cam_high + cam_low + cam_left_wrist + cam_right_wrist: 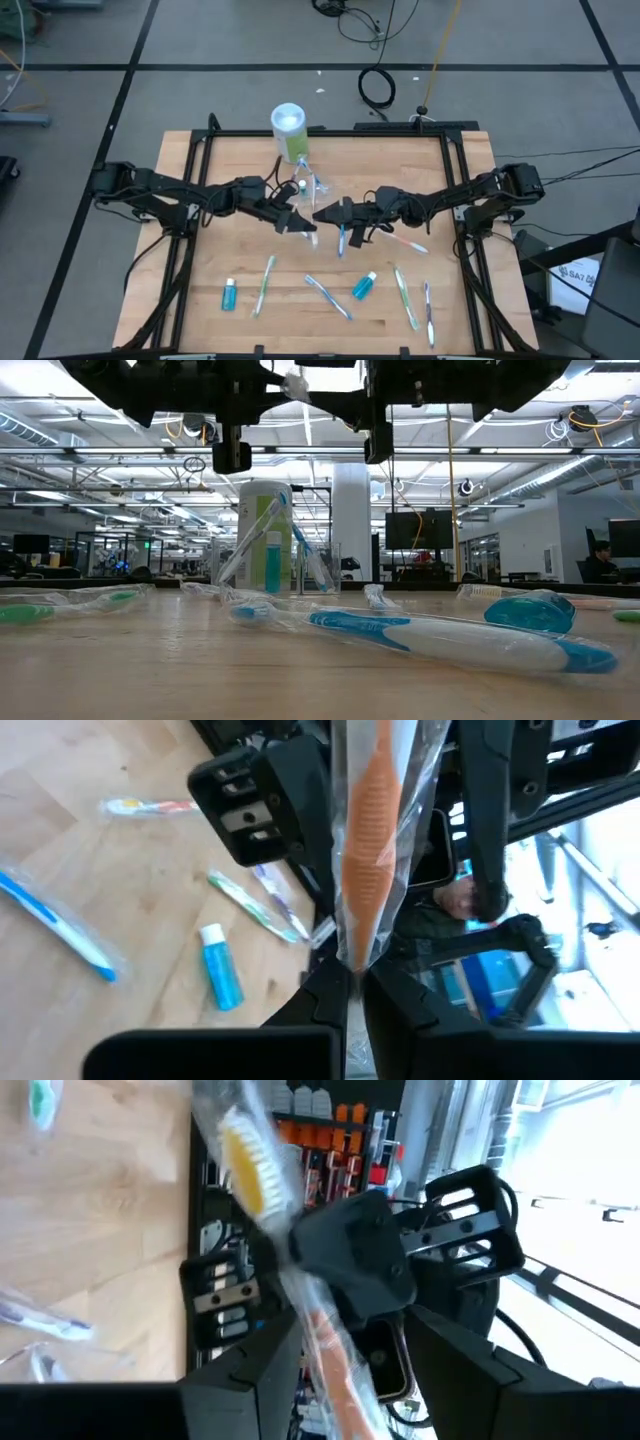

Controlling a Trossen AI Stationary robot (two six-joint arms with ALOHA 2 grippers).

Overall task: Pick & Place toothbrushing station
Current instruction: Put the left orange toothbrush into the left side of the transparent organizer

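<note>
Meeting above the middle of the wooden table (240, 330), the two dark arms reach in from the left and right edges, their grippers nearly tip to tip. The left gripper (297, 222) is clamped on an orange toothbrush (365, 870) in a clear wrapper; its jaws are pressed together on the handle in the left wrist view. The right gripper (325, 213) faces it with its jaws apart, the same wrapped brush lying between them, yellow bristles (250, 1165) outward. Toward the back edge stands a green-and-white canister (288, 130), and just in front of it a clear container (310, 188) holding a teal tube (273, 560) and brushes leaning against its wall. Near the front edge lie the loose pieces, well apart from one another: a green brush (264, 285), a blue brush (328, 297), another green brush (405, 297) and a purple brush (429, 312) toward the right corner. A pink brush (405, 243) lies just beside the right arm. One teal tube (229, 294) rests toward the front-left corner, another (364, 286) near the front centre.
</note>
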